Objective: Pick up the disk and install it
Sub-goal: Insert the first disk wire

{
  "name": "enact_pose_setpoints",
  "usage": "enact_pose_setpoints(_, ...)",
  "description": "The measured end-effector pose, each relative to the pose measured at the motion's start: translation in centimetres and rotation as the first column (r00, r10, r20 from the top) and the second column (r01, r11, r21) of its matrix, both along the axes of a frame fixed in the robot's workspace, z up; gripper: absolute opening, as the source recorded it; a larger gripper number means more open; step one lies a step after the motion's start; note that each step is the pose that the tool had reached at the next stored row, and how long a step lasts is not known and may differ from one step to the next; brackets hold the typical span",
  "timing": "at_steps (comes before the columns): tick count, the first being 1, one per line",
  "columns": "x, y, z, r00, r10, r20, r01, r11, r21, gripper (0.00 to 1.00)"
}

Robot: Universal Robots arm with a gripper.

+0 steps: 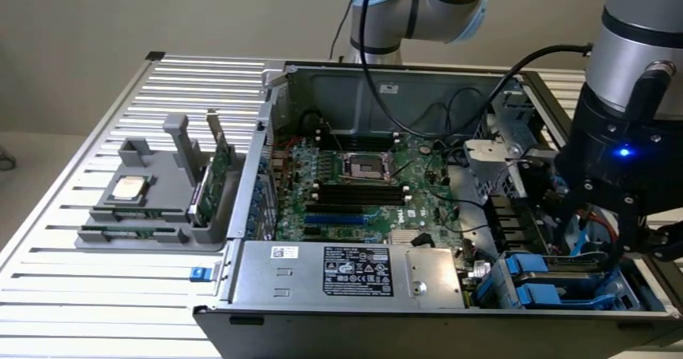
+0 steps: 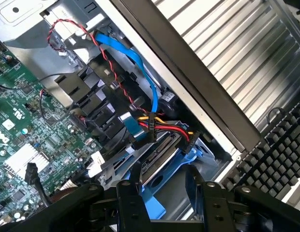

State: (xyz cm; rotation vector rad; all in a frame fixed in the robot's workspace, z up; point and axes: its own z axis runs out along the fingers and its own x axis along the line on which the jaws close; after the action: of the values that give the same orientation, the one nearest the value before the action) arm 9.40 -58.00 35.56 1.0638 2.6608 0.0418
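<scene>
The disk (image 2: 162, 152) lies low in the drive bay at the near right corner of the open computer case (image 1: 427, 337), its blue bracket lined up with the bay's slots, probably so it can seat there. Red, yellow and black cables (image 2: 162, 126) sit at its far end. The fingers (image 2: 128, 193) stand partly apart, one either side of the bracket. No firm grip shows.
</scene>
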Motion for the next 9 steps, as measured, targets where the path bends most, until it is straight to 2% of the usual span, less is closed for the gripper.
enact_pose_setpoints(3, 0.4, -0.14, 0.19, 1.0, -0.003, -0.0001, 0.003, 1.0, -0.0002, 0.49)
enact_pose_setpoints(9, 1.0, -0.35, 1.21, 0.9999, -0.016, -0.0008, 0.016, 0.9999, 0.0001, 0.49)
